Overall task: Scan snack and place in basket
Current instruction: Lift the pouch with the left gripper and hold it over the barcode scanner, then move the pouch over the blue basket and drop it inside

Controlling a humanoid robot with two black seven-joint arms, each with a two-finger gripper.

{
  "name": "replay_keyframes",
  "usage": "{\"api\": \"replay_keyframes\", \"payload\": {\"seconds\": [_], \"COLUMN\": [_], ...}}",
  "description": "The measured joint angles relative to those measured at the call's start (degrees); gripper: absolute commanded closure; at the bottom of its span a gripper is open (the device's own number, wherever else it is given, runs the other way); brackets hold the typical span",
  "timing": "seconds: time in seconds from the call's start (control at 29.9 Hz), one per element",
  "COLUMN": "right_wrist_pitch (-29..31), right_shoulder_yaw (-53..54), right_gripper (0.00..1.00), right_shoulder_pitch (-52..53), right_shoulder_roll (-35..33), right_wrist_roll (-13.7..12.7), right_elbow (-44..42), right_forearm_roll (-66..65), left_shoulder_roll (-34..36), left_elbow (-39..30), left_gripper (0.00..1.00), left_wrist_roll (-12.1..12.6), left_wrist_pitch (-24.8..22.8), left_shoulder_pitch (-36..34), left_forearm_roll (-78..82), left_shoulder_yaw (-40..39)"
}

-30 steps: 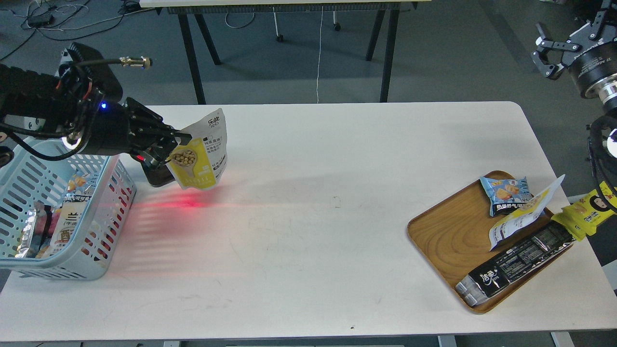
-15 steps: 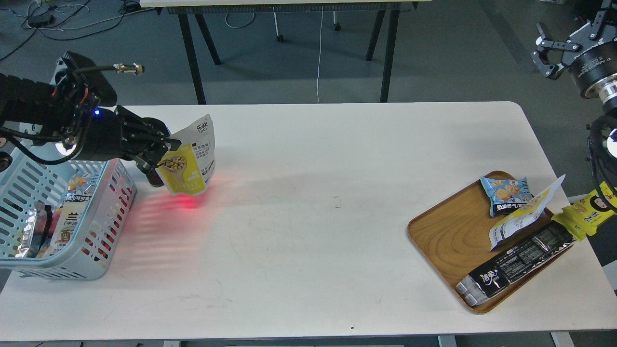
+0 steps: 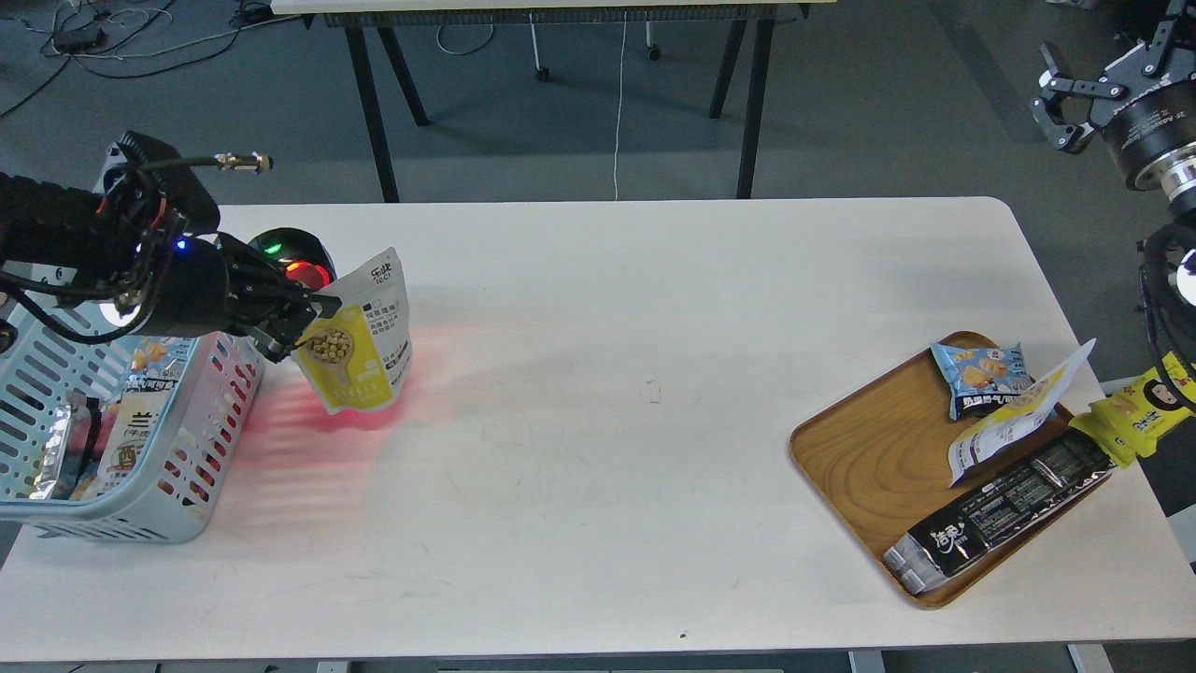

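**At the left end of the white surface: pouch held above a red glow**

Above the left part of the white rectangular surface (image 3: 598,467), the small yellow-and-white stand-up snack pouch with pictured round beige nuts (image 3: 360,346) hangs clear of the top, tilted slightly. The black left gripper (image 3: 304,322) has its fingers closed on the pouch's left edge. Behind the pouch stands a dark round-topped device showing green and red lights (image 3: 291,257); a striped red glow lies on the surface beneath. Just left, the light blue slotted rectangular plastic basket (image 3: 201,467) holds several packets. Far right, a rounded wooden tray (image 3: 860,458) carries a light-blue snack packet (image 3: 981,374), a long black packet (image 3: 1000,509) and a white-and-yellow pouch (image 3: 1014,416). The right gripper (image 3: 1065,107), raised beyond the surface's corner, has its fingers spread, holding nothing.
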Motion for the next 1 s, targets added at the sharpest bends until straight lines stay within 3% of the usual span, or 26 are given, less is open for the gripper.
{"api": "replay_keyframes", "payload": {"seconds": [0.47,1.0], "right_wrist_pitch": [0.0,0.0], "right_shoulder_yaw": [0.9,0.9], "right_gripper": [0.01,0.01], "right_shoulder_pitch": [0.2,0.2], "right_shoulder_roll": [-0.1,-0.1], "right_wrist_roll": [-0.1,-0.1], "right_elbow": [0.1,0.1], "right_forearm_roll": [0.0,0.0], "left_shoulder_roll": [0.5,13.7], "left_elbow": [-0.9,-3.9], "left_gripper": [1.0,1.0], "left_wrist_roll": [-0.3,-1.3], "left_wrist_pitch": [0.0,0.0], "left_shoulder_pitch": [-0.8,-0.7], "left_forearm_roll": [0.0,-1.2], "left_shoulder_yaw": [-2.5,-10.3]}}
